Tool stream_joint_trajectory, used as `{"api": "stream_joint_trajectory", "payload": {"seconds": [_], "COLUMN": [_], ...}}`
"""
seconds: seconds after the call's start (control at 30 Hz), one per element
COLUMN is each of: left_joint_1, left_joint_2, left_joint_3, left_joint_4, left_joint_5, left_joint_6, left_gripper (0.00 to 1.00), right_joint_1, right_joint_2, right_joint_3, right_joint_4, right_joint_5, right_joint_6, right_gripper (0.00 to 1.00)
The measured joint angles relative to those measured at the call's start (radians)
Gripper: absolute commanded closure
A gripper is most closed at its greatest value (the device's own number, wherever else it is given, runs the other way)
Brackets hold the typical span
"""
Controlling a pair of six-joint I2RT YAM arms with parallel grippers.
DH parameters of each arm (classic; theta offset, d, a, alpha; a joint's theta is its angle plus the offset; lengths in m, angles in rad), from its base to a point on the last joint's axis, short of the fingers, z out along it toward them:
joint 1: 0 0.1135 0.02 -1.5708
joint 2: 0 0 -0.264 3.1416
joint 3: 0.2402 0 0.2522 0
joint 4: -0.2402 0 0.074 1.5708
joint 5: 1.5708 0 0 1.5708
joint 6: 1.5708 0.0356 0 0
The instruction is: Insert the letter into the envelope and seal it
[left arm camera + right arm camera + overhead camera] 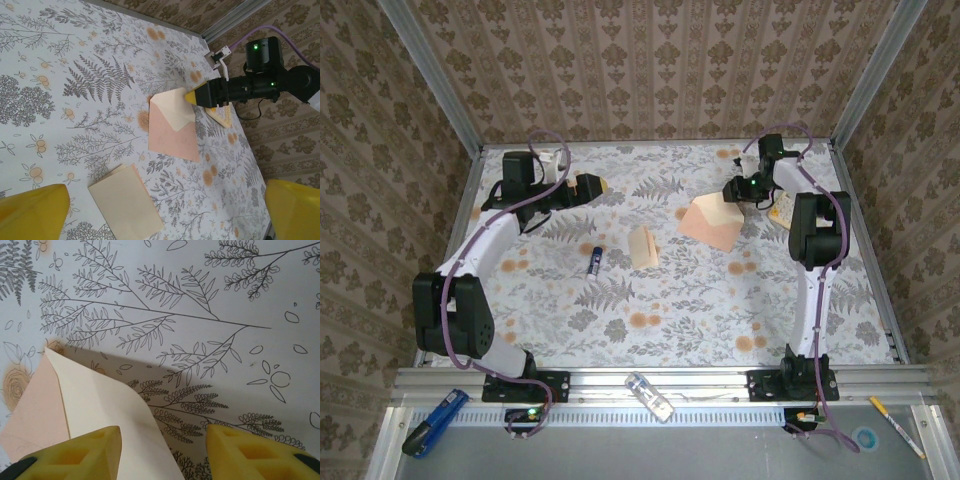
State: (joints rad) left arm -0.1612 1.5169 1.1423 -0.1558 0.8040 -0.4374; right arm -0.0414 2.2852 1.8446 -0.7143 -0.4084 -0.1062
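Observation:
The salmon-pink envelope [710, 225] lies at the back right of the table, its cream flap [100, 400] lifted off the cloth and casting a shadow. My right gripper [165, 450] is at the flap, jaws apart; the flap's edge runs between the fingers and lies against the left finger [90, 450], unpinched. The left wrist view shows that yellow fingertip [192, 96] touching the flap above the envelope body [172, 135]. The letter [642, 246] lies flat mid-table, apart from the envelope, also in the left wrist view [125, 205]. My left gripper [588, 185] hovers at the back left, open and empty.
A small blue pen-like stick [594, 260] lies left of the letter. A small cream item [780, 212] sits beside the right gripper. On the front rail are a clear bottle [650, 397], a blue tool [430, 420] and a pen [895, 425]. Metal frame edges bound the table.

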Motion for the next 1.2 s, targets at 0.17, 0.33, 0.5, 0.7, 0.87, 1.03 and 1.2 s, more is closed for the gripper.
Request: {"api": "stream_joint_trajectory", "payload": {"seconds": [0.17, 0.33, 0.5, 0.7, 0.87, 1.03, 1.2], "left_joint_1": [0.000, 0.000, 0.000, 0.006, 0.013, 0.013, 0.015], "left_joint_2": [0.000, 0.000, 0.000, 0.000, -0.003, -0.023, -0.053], "left_joint_3": [-0.006, -0.016, -0.024, -0.048, -0.059, -0.086, -0.097], "left_joint_4": [0.008, 0.027, 0.037, 0.039, 0.045, 0.056, 0.057], "left_joint_5": [0.002, 0.004, 0.008, 0.011, 0.011, 0.018, 0.027], "left_joint_6": [-0.007, -0.012, -0.015, -0.015, -0.016, -0.019, -0.022], "left_gripper": [0.00, 0.00, 0.00, 0.00, 0.00, 0.00, 0.00], "right_joint_1": [0.002, 0.007, 0.013, 0.019, 0.021, 0.028, 0.055], "right_joint_2": [0.002, 0.012, 0.023, 0.026, 0.017, -0.048, -0.143], "right_joint_3": [0.011, 0.011, 0.011, 0.009, -0.047, -0.161, -0.321], "right_joint_4": [-0.041, -0.069, -0.084, -0.093, -0.049, 0.000, 0.099], "right_joint_5": [-0.023, -0.034, -0.045, -0.049, -0.064, -0.092, -0.118], "right_joint_6": [-0.011, -0.020, -0.022, -0.022, -0.011, 0.032, 0.108], "right_gripper": [0.52, 0.52, 0.55, 0.64, 0.75, 0.93, 1.00]}}
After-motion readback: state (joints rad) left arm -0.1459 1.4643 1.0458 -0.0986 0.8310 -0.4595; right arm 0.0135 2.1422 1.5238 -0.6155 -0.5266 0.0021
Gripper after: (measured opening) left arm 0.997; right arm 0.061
